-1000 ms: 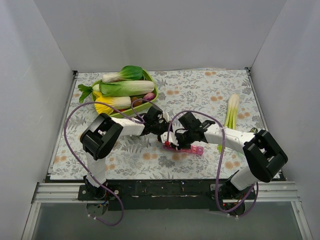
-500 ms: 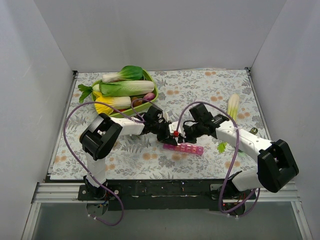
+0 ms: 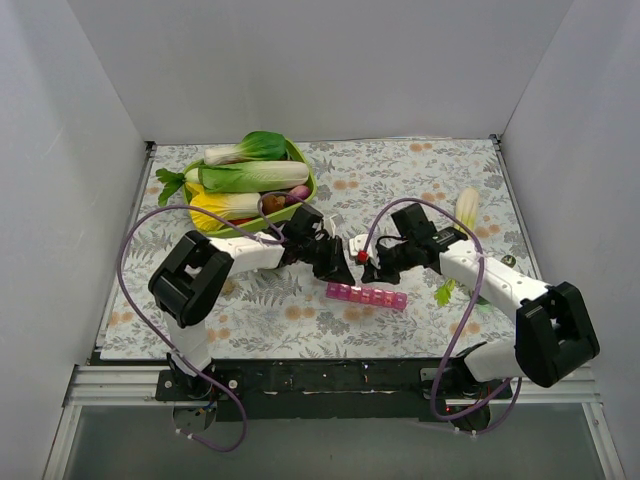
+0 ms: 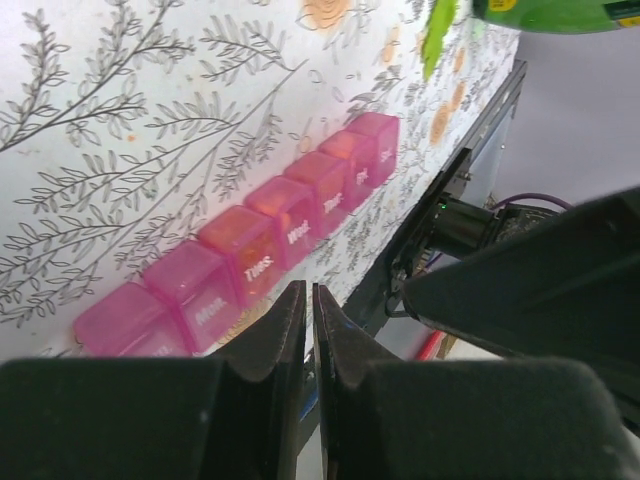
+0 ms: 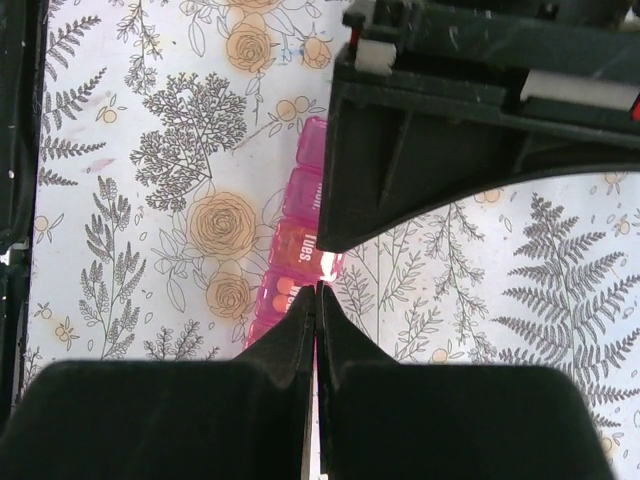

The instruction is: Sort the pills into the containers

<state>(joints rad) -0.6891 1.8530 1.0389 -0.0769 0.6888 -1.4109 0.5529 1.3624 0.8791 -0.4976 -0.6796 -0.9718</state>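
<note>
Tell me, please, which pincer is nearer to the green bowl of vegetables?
Left. The left pincer hangs a little to the front-right of the green bowl; the right pincer is farther right, beyond the left one, by the pink pill box.

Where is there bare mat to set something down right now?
Bare mat at the far middle, between the green bowl and the leek, and a near strip between the pill box and the front rail. Crowded at the centre: the left gripper and right gripper, both shut, meet just beyond the pill box.
</note>
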